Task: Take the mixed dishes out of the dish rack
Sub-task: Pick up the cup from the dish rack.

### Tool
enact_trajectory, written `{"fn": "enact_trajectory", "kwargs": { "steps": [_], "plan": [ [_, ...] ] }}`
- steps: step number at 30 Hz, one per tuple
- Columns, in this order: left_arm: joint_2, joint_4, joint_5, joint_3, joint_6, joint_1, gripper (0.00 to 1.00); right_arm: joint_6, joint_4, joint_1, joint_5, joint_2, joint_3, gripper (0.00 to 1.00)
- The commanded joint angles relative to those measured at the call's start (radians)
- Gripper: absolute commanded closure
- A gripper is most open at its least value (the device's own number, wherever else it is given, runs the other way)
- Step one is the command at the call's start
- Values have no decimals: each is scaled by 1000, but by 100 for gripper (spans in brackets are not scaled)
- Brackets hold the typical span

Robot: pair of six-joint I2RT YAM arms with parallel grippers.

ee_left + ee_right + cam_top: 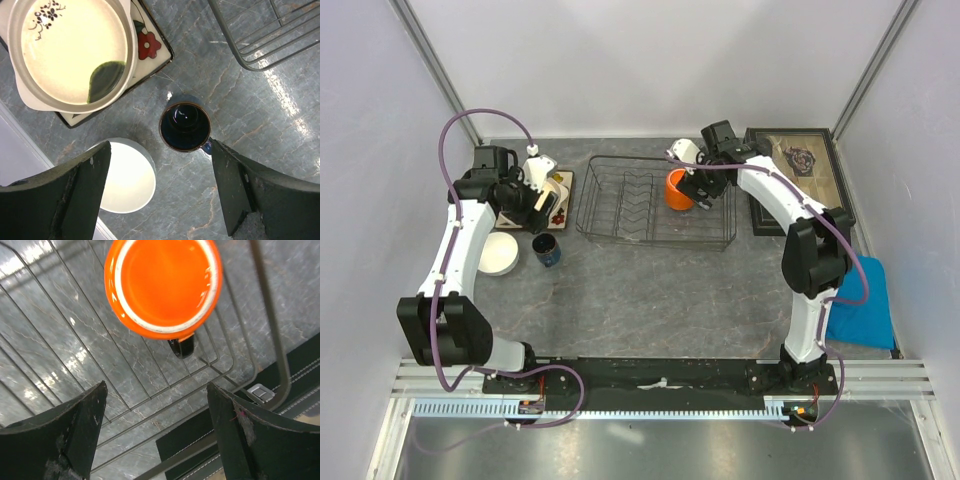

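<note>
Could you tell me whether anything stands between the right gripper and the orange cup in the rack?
Nothing visible does. The right gripper hangs with open jaws above the upside-down orange cup, with only clear space between them. The rack has wires only under and beside the cup.

The cream bowl [72, 52] hides most of the square plate [149, 45].

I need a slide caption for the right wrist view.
Open right claw above the orange cup, which sits in the dish rack.
</note>
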Motion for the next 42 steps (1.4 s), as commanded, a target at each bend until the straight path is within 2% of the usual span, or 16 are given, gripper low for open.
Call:
{"fn": "enact_trajectory", "kwargs": {
  "steps": [1,15,24,31,42],
  "plan": [
    [-28,-9,49,30,0,8,12,-91,-12,-9,52,35,47,12],
    [0,10,72,21,3,11,12,-152,19,-25,69,196,153,13],
    [25,21,81,23,3,11,13,-189,22,-25,9,262,183,14],
    [45,30,90,23,5,11,13,-186,22,-25,-72,268,171,18],
    [51,44,81,3,10,13,13,-177,16,-10,-141,191,78,29]
  ]
}}
